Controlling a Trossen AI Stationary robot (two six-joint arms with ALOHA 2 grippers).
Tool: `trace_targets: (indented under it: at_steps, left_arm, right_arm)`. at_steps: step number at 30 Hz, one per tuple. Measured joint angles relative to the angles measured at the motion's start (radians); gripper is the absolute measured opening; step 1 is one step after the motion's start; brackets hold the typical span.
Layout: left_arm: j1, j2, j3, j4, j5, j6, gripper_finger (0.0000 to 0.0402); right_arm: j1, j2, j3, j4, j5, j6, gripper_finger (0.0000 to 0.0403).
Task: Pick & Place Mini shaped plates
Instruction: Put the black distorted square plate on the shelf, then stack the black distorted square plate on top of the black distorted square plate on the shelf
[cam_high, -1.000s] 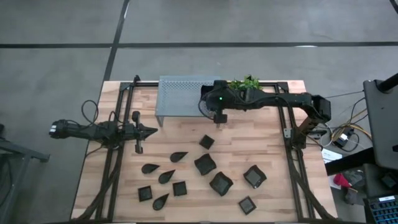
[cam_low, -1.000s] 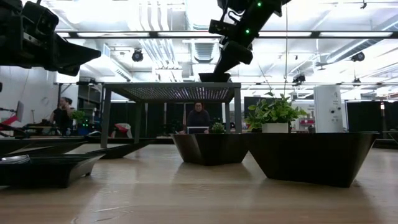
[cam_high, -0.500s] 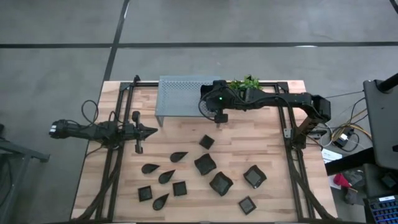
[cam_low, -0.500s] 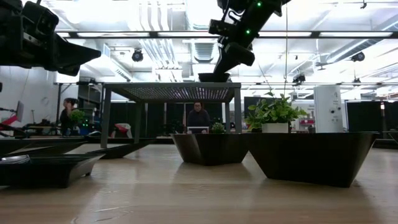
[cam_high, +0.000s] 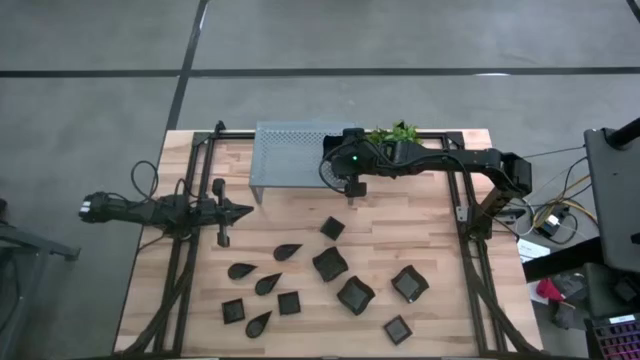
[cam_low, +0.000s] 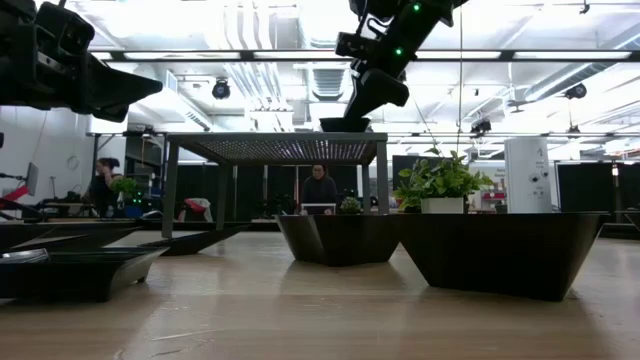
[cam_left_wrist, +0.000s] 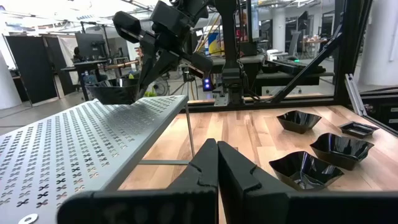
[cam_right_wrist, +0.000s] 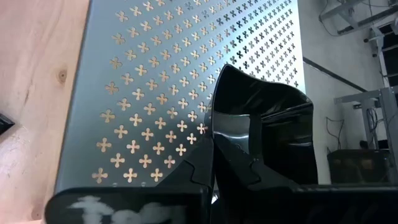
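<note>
Up over the shelf's right end: right gripper, fingers clamped on the rim of a wavy-edged plate, held over the perforated shelf. Seen from the low camera, plate at the level of the shelf top, touching or just above it, cannot tell which. From above, gripper at the shelf's front right corner, plant just beside the arm.

Off at the table's left edge: left gripper, fingers pressed together, holding nothing, pointing toward the table's middle; fingertips meeting in its wrist view.

Spread over the wooden table in front of the shelf: remaining plates, all apart from the grippers. Small square nearest the shelf, larger wavy squares toward the right, teardrop shapes toward the left, tiny squares along the front.

Beyond the table, in the room: a seated person and another person far off.
</note>
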Motion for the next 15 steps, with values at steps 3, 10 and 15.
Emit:
trace_targets:
  at_steps: [3, 10, 15]
  left_arm:
    - [0.0, 0.0, 0.0, 0.0, 0.0, 0.0, 0.0]
    - [0.0, 0.0, 0.0, 0.0, 0.0, 0.0, 0.0]
    - [0.0, 0.0, 0.0, 0.0, 0.0, 0.0, 0.0]
  right_arm:
    - [0.0, 0.0, -0.001, 0.0, 0.0, 0.002, 0.0026]
    - [0.003, -0.003, -0.002, -0.002, 0.03, 0.013, 0.0087]
    - [0.034, -0.04, -0.003, -0.001, 0.047, 0.069, 0.0114]
